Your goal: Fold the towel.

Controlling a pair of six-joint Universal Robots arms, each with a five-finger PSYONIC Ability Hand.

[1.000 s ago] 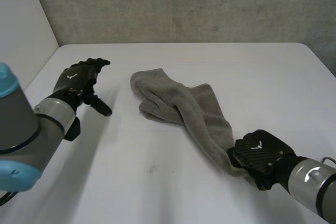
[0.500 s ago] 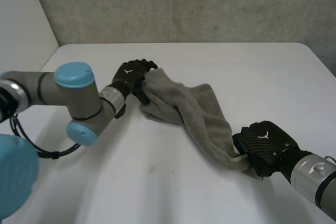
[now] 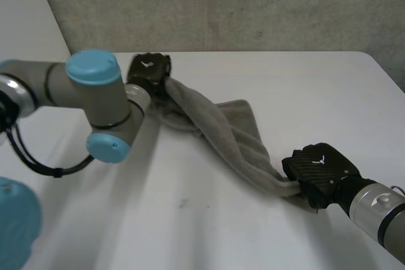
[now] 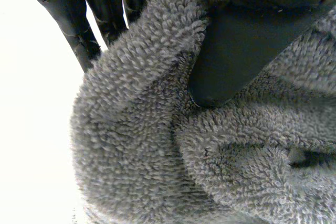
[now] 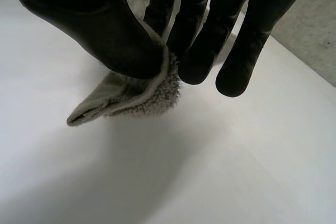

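Towel (image 3: 235,136) in left hand (image 3: 149,73), right hand (image 3: 320,169)

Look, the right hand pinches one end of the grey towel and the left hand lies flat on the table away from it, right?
Not quite. The left hand is not away from it: the left wrist view shows its thumb and fingers gripping the grey towel's other end. The right hand does pinch one end.
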